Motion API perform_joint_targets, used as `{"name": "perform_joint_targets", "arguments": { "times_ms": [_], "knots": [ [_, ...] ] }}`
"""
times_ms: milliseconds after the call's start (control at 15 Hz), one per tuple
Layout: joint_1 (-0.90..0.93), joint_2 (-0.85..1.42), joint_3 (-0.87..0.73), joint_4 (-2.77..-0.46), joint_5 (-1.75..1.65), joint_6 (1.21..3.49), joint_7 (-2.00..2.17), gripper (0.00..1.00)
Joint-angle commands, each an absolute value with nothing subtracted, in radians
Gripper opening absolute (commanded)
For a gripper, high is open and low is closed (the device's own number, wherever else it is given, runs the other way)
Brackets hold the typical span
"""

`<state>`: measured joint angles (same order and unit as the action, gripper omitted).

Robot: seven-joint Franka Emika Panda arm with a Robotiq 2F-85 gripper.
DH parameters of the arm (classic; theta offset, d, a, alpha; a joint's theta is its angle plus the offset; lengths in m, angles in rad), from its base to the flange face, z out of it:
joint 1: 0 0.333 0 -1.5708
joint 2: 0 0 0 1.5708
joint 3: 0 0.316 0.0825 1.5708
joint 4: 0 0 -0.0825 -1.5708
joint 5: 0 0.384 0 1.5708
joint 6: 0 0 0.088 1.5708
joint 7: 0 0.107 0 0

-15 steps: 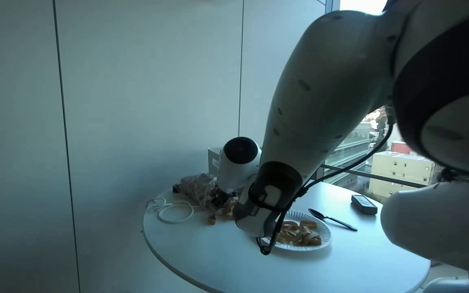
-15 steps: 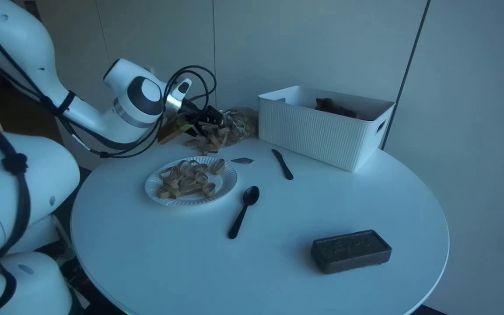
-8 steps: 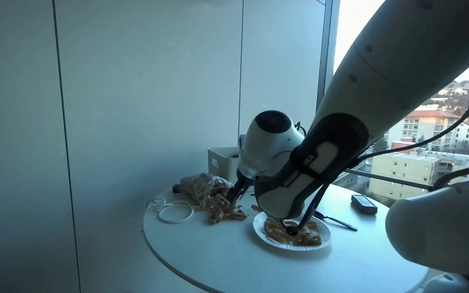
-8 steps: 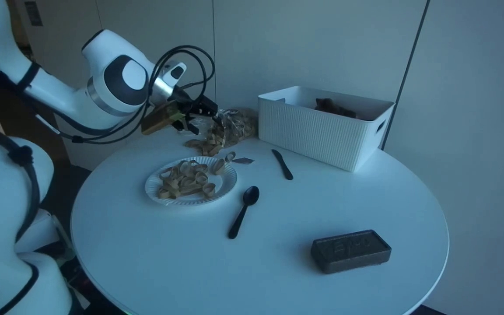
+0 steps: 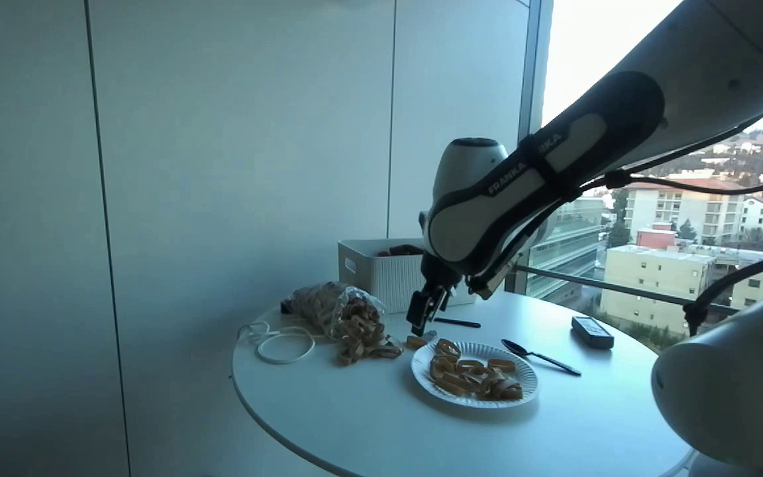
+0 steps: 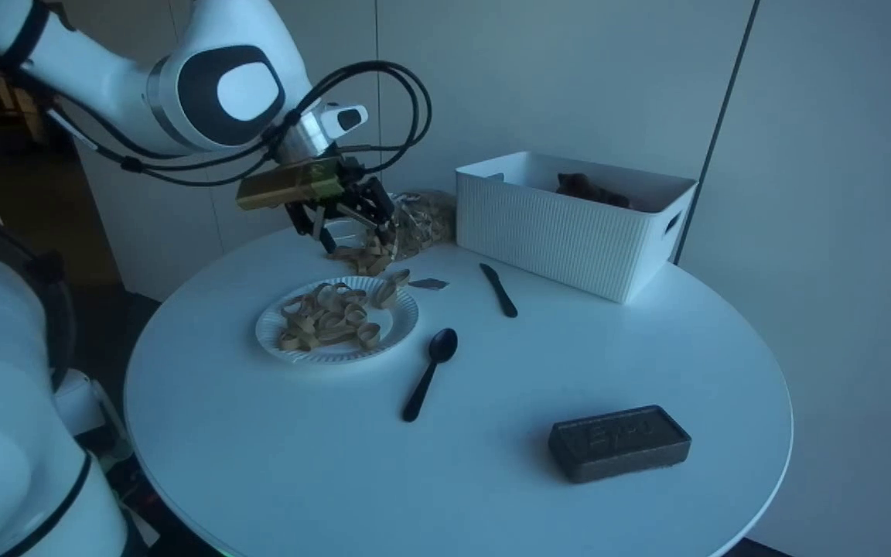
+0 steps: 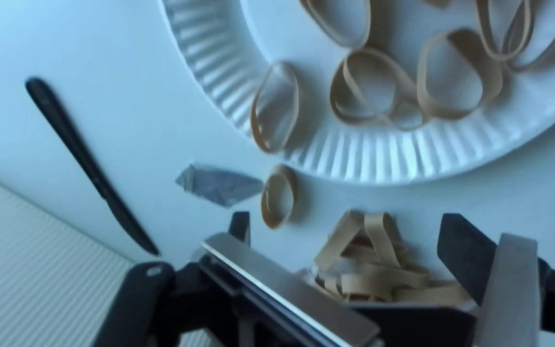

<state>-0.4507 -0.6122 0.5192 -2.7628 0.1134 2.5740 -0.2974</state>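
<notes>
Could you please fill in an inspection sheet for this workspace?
Surface: round white table.
Work items: bands on a plate and spilling from a bag; loose band beside the plate.
Clutter: knife, scrap, spoon, dark block; bin holding something brown.
Gripper: jaws apart, above the table; nothing seen held.
Cables: white cable looped near the bag; black cables looping beside the arm.
Surroundings: wall; window with buildings beyond.
</notes>
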Motion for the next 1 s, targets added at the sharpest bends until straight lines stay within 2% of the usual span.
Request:
{"name": "perform_joint_targets", "arguments": {
  "times_ms": [0,67,133,267,667,933],
  "knots": [
    [-0.461,-0.748,0.435,-2.760,0.111,2.296,-0.318,1.00],
    [-0.472,-0.762,0.418,-2.758,0.101,2.234,-0.312,1.00],
    [-0.323,-0.654,0.303,-2.757,-0.029,2.335,-0.200,1.00],
    [-0.326,-0.695,0.284,-2.758,-0.027,2.264,-0.200,1.00],
    [-0.326,-0.704,0.283,-2.760,-0.026,2.252,-0.200,1.00],
    [-0.182,-0.666,0.155,-2.762,-0.118,2.234,-0.227,1.00]
  ]
}}
